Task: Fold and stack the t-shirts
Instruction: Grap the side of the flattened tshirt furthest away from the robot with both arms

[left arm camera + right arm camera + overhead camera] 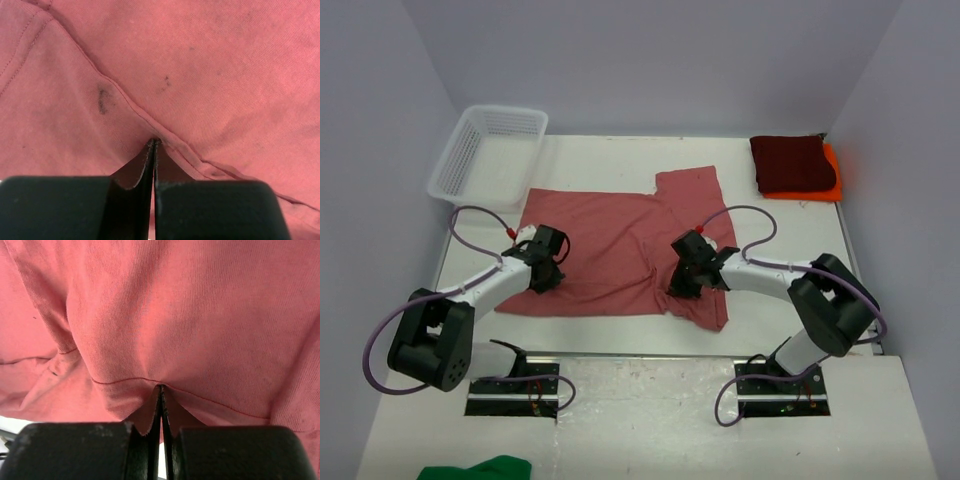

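Observation:
The rose t-shirt lies spread across the middle of the table, its near right part rumpled. My left gripper is down on the shirt's near left part, shut on a seam fold of it. At the near right part, my right gripper is shut on the stitched hem. In both wrist views the rose t-shirt fills the picture. At the back right corner a folded maroon t-shirt rests on a folded orange t-shirt.
A white mesh basket stands at the back left corner. A green cloth shows at the bottom edge, in front of the arm bases. Bare table lies behind the rose shirt.

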`<state>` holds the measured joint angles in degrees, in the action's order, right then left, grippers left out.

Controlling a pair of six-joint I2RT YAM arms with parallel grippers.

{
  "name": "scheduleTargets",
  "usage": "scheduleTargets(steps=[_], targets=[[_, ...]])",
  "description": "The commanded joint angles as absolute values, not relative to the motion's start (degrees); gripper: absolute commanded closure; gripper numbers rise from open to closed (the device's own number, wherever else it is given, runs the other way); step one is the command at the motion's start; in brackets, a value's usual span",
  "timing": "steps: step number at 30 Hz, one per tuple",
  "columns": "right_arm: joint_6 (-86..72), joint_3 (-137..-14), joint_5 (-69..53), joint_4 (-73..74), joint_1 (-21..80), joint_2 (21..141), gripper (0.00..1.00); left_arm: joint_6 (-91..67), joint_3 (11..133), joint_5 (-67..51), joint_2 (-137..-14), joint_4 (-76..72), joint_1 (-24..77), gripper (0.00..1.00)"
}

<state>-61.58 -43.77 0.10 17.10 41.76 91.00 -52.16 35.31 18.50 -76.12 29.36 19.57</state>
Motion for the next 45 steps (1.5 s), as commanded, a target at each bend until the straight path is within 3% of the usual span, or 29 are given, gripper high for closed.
scheduleTargets(steps=[1,5,12,17,22,25,28,29,39,45], targets=[[-63.4,-39.1,5.6,29.9,43.5,95.7,1.0,-54.1,33.1,17.4,-78.0,39.4,20.3,1.0],[-67.0,-39.2,7.8,33.5,43.5,91.1,1.0,-56.1,34.9,19.6,-79.9,41.6,20.3,1.0],[-70.7,-45.4,22.1,44.9,43.6,85.4,1.0,-56.6,41.3,25.8,-82.4,45.4,20.4,1.0],[-68.7,-55.8,32.8,58.3,43.5,88.6,1.0,-56.9,47.3,28.4,-83.5,48.4,20.4,1.0],[-62.6,-57.6,40.3,61.1,43.7,83.2,1.0,-56.9,50.1,31.2,-83.7,51.0,20.9,1.0],[-51.7,-55.4,39.2,52.7,43.7,76.8,1.0,-56.7,52.3,33.0,-82.3,51.8,22.1,1.0],[-39.0,-53.5,31.6,40.4,42.1,74.1,0.93,-53.2,53.4,30.6,-82.1,48.6,22.5,1.0],[-36.2,-55.1,28.8,38.3,39.8,74.8,0.98,-52.3,54.0,29.6,-82.9,47.4,22.5,1.0],[-29.7,-67.8,8.5,34.2,36.1,95.3,1.0,-40.8,59.1,18.3,-93.2,35.0,22.4,1.0],[-29.3,-72.2,6.0,33.9,36.0,103.5,1.0,-40.6,61.9,19.1,-98.3,35.5,21.3,1.0]])
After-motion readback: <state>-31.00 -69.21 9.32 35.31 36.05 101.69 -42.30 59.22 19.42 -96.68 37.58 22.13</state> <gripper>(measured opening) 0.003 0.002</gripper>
